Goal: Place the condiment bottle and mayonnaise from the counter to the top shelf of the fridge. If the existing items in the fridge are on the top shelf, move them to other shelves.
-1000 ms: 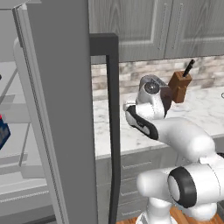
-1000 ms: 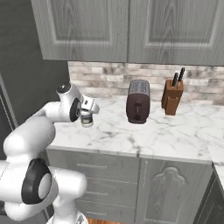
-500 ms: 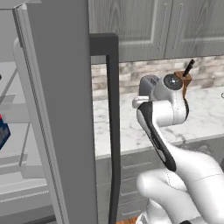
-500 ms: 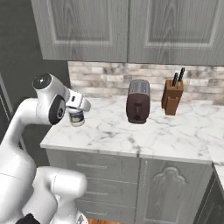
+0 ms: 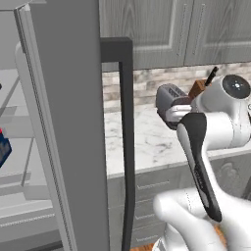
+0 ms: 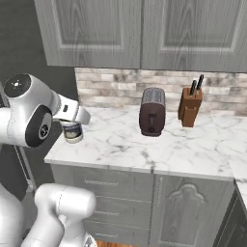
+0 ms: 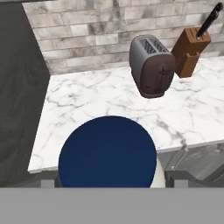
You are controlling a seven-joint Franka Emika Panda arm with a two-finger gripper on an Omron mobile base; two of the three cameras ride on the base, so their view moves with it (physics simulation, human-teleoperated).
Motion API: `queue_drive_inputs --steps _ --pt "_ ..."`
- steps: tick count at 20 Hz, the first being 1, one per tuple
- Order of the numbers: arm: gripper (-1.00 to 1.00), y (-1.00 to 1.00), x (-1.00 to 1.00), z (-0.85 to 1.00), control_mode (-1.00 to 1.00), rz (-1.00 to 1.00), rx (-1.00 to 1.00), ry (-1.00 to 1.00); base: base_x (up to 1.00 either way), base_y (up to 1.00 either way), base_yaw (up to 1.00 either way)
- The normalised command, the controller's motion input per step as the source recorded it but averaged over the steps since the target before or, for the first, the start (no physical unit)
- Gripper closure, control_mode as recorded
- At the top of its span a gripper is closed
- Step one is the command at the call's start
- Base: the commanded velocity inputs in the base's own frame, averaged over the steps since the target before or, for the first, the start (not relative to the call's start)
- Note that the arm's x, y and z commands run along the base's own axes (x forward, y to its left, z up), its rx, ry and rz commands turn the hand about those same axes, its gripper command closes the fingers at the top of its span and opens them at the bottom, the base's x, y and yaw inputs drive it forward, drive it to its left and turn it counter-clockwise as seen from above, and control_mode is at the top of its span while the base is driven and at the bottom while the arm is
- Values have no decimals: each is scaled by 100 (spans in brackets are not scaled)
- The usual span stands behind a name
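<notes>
The mayonnaise (image 7: 107, 151), a white jar whose dark blue lid looms large in the hand view, sits between the fingertips of my gripper (image 7: 107, 181). In the right base view my gripper (image 6: 72, 132) is shut on the mayonnaise (image 6: 72, 131) just over the left end of the counter (image 6: 144, 149). The fridge door (image 5: 68, 122) stands open, edge-on, in the left base view. A red and blue pack (image 5: 2, 144) peeks in at the far left inside the fridge; which shelf it stands on I cannot tell. The condiment bottle is out of view.
A dark toaster (image 6: 152, 111) and a wooden knife block (image 6: 189, 106) stand at the back of the counter, by the brick wall. Grey upper cabinets (image 6: 140, 29) hang above, and drawers (image 6: 111, 193) lie below. The door's dark handle (image 5: 127, 137) runs between arm and fridge.
The arm has drawn back from the counter toward my base, and the mayonnaise has travelled back with the hand. The elbow has sunk.
</notes>
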Motion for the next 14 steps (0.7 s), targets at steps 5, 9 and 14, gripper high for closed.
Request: queue_drive_inputs --steps 5,9,14 --pt "100 -17 -100 41 -100 7 1 0 0 0 0" --pt "100 -12 -75 26 100 6 0 0 -25 -4 2" --pt "100 0 0 0 100 0 0 0 -100 -11 9"
